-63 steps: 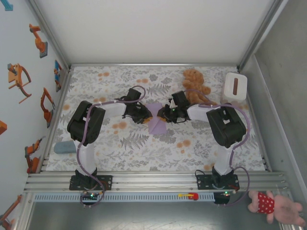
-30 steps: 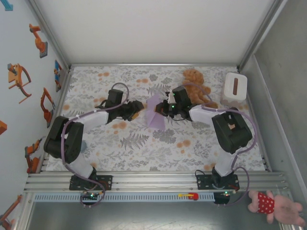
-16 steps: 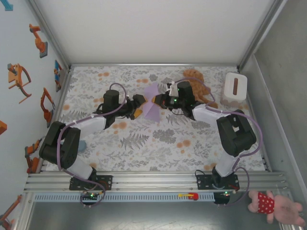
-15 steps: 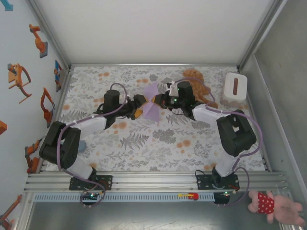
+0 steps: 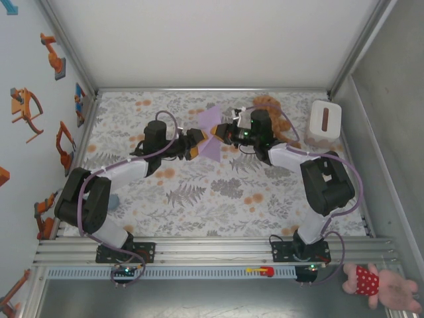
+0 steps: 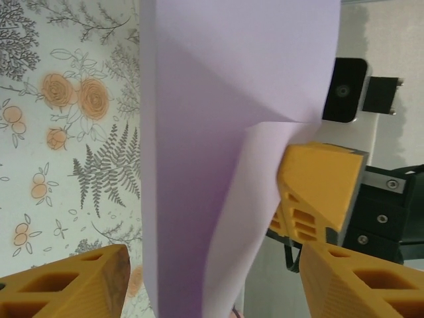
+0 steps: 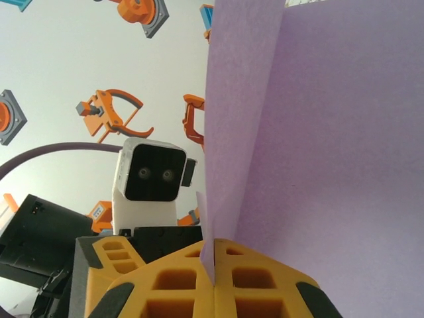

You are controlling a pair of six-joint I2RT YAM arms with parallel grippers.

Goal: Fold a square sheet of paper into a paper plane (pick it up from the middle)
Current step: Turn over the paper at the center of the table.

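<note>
Status: mid-fold, sheet airborne

- The square sheet of paper (image 5: pixel 211 127) is off the table (image 5: pixel 218 199), held up between my two arms over the far half of the floral cloth, just left of the teddy bear (image 5: pixel 267 105)
- Right gripper (image 7: pixel 215 265): jaws pressed together, pinching the sheet near its middle. From the wrist view the paper rises straight out of the seam between the pads, with one flap standing edge-on
- Left gripper (image 6: pixel 212 275): jaws spread, one orange finger (image 6: pixel 66 285) on each side of the hanging sheet. Neither finger appears to touch it, though the gap on the left side is narrow
- Done, as I judge it: pick-up complete, and at least one fold is in. The left wrist view shows a slanted crease and an overlapping layer
- Not done: I can make out no pointed nose, slim dart shape or wings. The paper plane is not yet formed
- Left to do, as I judge it: close the left jaws on the free side, then make the remaining folds and press the creases
</note>
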